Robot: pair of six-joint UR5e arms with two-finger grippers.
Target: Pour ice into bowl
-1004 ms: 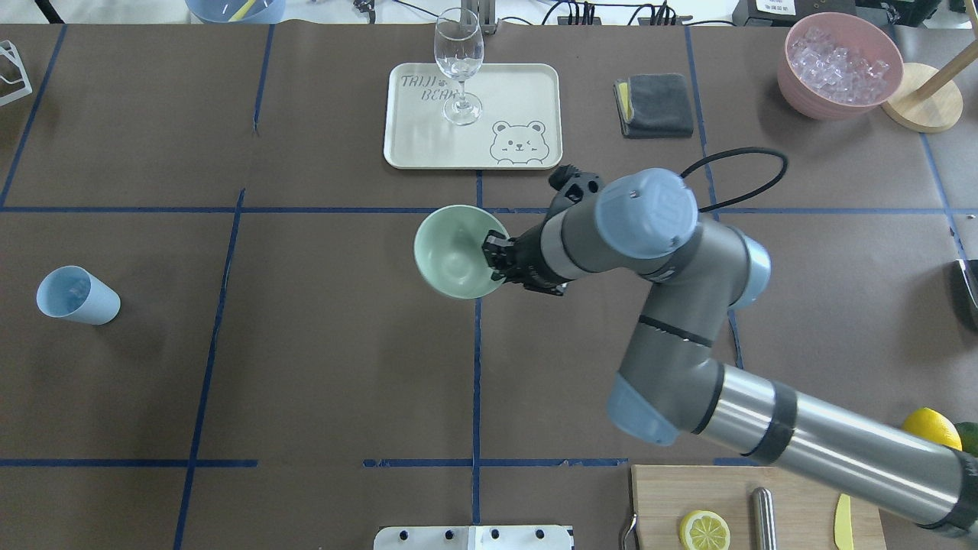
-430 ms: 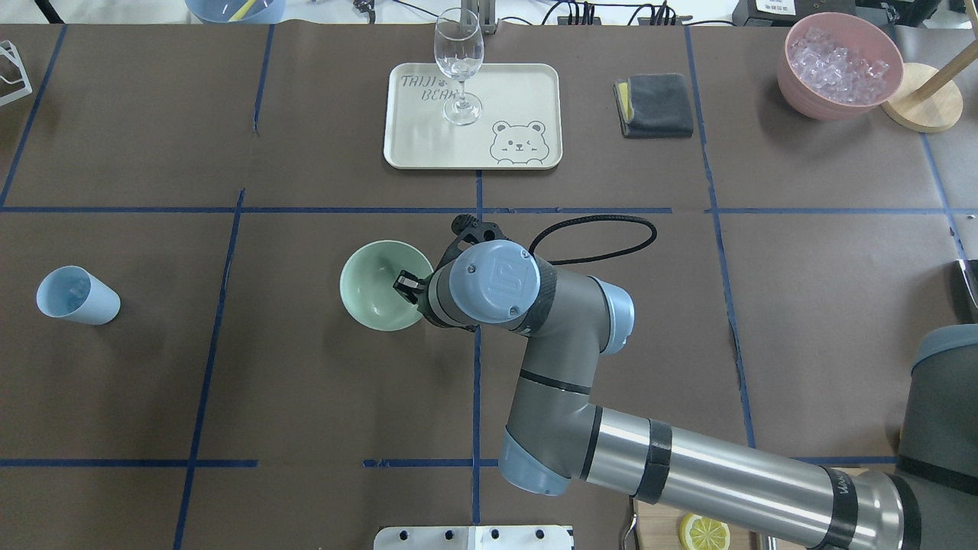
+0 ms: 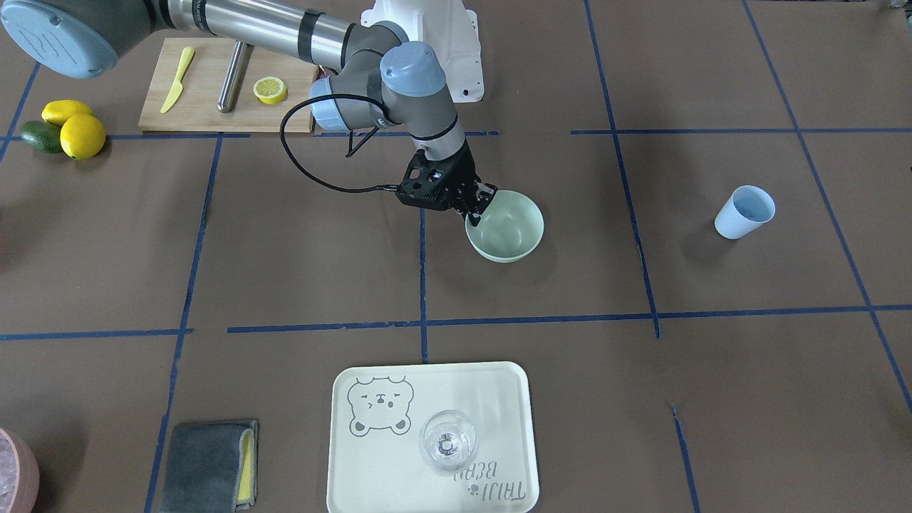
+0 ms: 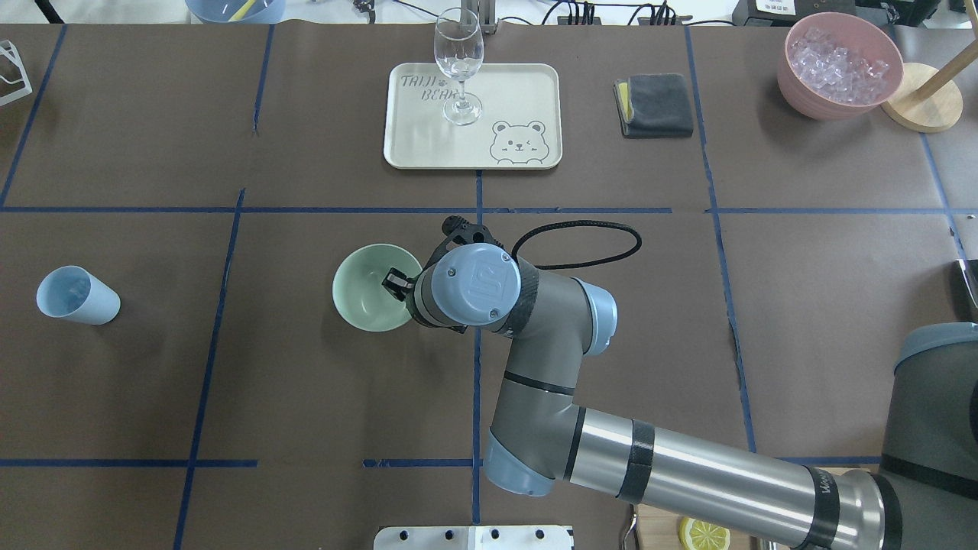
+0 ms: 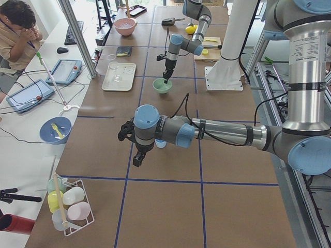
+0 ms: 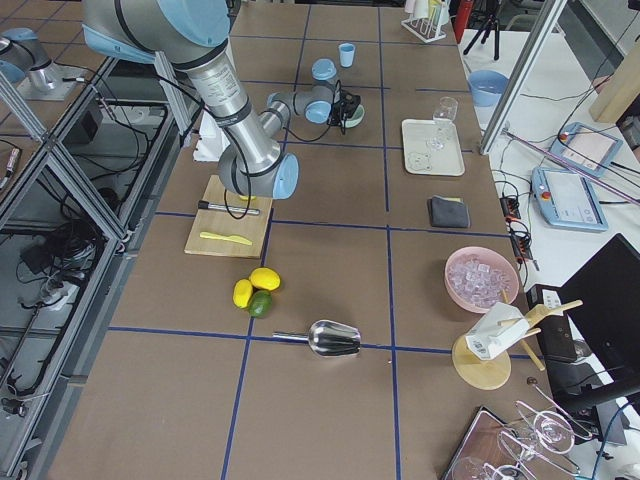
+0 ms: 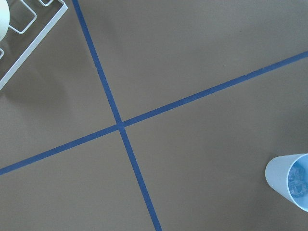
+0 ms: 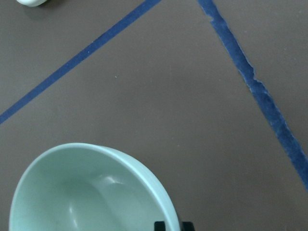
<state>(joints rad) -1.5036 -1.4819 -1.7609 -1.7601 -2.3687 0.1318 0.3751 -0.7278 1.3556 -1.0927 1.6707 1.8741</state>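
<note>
R arm (image 4: 710, 473): brushed-silver alu tubes w/ black bands at the ends, rounded matte dark-grey joint housings. Each joint is closed by a pale-blue round cap (image 4: 475, 284) w/ embossed "UR" logo & small screw dots round the rim. Small lettering by one band, unreadable. Thin black cable (image 4: 582, 224) in a wide loop at the wrist. R gripper (image 3: 476, 212): black, angular, two slim fingers, black block alongside. L arm (image 5: 222, 132): same build, i.e. silver tube, black bands, grey housings, blue caps, plus white label w/ fine print on its thick silver link. White pedestal base (image 3: 456, 43) w/ bolt holes in the foot plate.
</note>
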